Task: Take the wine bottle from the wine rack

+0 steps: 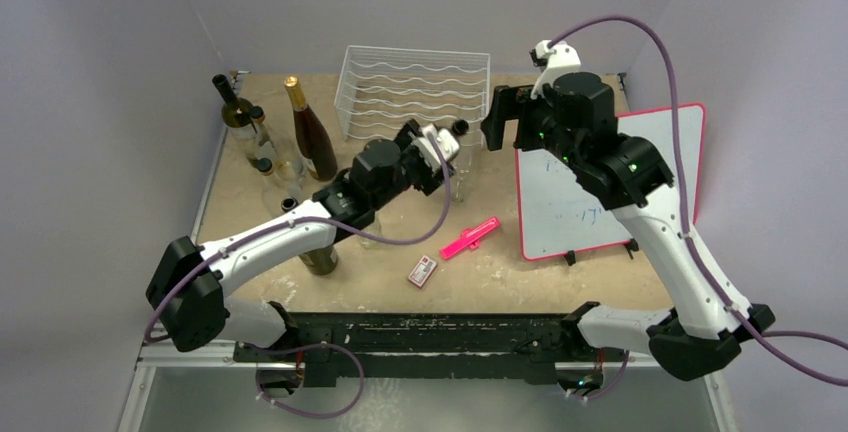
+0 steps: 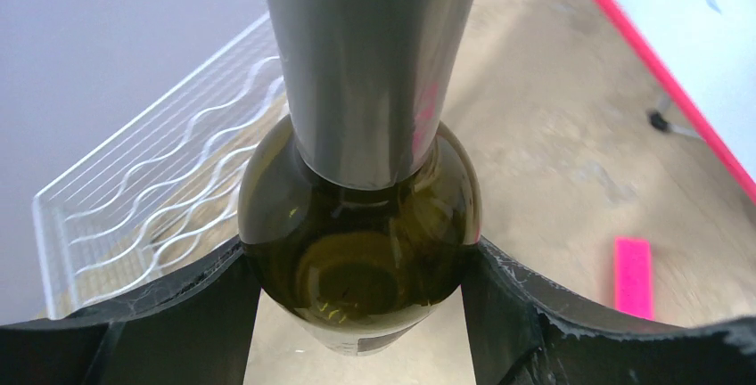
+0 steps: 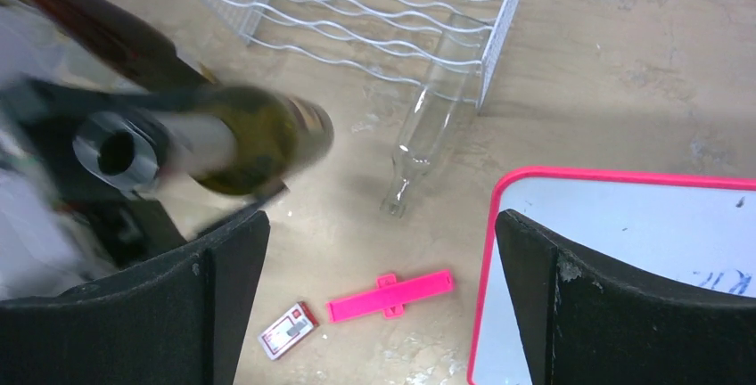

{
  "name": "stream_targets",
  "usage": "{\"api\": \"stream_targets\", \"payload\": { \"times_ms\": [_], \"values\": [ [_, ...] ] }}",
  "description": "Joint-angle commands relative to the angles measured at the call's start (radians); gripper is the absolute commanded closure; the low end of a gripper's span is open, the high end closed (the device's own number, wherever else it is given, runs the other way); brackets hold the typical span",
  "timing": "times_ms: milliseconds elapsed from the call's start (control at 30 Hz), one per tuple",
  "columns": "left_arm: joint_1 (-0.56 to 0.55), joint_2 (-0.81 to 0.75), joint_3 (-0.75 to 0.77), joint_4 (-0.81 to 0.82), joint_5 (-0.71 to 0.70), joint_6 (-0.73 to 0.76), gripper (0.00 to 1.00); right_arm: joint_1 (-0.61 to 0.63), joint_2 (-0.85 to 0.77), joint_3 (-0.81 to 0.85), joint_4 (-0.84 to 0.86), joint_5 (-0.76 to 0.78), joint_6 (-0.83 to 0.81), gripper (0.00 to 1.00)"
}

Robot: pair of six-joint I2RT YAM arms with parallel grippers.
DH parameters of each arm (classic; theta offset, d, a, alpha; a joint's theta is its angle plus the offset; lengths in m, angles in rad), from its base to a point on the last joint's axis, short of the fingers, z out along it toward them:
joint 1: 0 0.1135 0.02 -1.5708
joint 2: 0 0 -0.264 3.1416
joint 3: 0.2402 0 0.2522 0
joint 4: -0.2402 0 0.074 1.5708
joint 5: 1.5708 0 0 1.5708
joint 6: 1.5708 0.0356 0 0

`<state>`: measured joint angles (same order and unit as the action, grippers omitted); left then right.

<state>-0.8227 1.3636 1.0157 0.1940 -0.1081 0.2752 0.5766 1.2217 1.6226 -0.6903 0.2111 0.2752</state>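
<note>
Clamping a dark olive-green glass wine bottle (image 2: 361,180) with a grey foil neck at the shoulder, between the black fingers (image 2: 178,323) of the left gripper (image 2: 359,260), pressed against the glass on both sides. Holding it off the beige table (image 1: 560,287), tilted, with the open mouth turned toward the right arm. Carrying it clear of the white wire wine rack (image 1: 415,92) with wavy cradle rows, just in front of that rack's near right corner; blurred in the right wrist view, yet apart from the rods there. Placed at the middle of the table's far edge, the rack itself.

Spreading the black fingers (image 3: 223,305) of the right gripper (image 3: 383,225) wide apart, with nothing between them, up above the table near the rack's right side.

Lying on the table with its neck toward the near edge and its base at the rack's near right corner: a clear glass bottle (image 3: 434,109); impossible to tell whether that base sits inside the rack or under it. Grouped upright by the far left corner: several bottles, among them a dark brown bottle (image 1: 312,137) with a gold cap and a green bottle (image 1: 236,110). Set by the right edge: a whiteboard (image 1: 600,187) with a pink frame. Resting toward the middle of the near edge: a flat pink plastic piece (image 1: 470,238) and, just beside it, a small red-and-white card (image 1: 424,271).
</note>
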Motion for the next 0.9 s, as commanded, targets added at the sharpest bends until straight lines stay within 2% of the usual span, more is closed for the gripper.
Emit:
{"api": "stream_targets", "payload": {
  "times_ms": [0, 267, 400, 467, 533, 867],
  "values": [
    [0.125, -0.053, 0.098, 0.195, -0.046, -0.169, 1.0, -0.005, 0.043, -0.013, 0.065, 0.03, -0.014, 0.0],
    [0.287, -0.03, 0.071, 0.258, -0.083, -0.321, 1.0, -0.007, 0.124, -0.052, 0.107, -0.007, -0.01, 0.0],
    [0.348, -0.021, -0.022, 0.404, -0.044, -0.376, 1.0, -0.006, 0.189, -0.07, 0.132, -0.018, -0.023, 0.02],
    [0.364, -0.013, -0.067, 0.472, -0.052, -0.377, 1.0, -0.003, 0.211, -0.095, 0.16, -0.103, -0.022, 0.04],
    [0.383, 0.007, -0.078, 0.472, -0.04, -0.393, 1.0, 0.006, 0.234, -0.126, 0.192, -0.152, -0.01, 0.05],
    [0.395, -0.018, -0.149, 0.416, -0.023, -0.362, 1.0, 0.071, 0.33, -0.181, 0.236, -0.165, 0.01, 0.05]
  ]
}}
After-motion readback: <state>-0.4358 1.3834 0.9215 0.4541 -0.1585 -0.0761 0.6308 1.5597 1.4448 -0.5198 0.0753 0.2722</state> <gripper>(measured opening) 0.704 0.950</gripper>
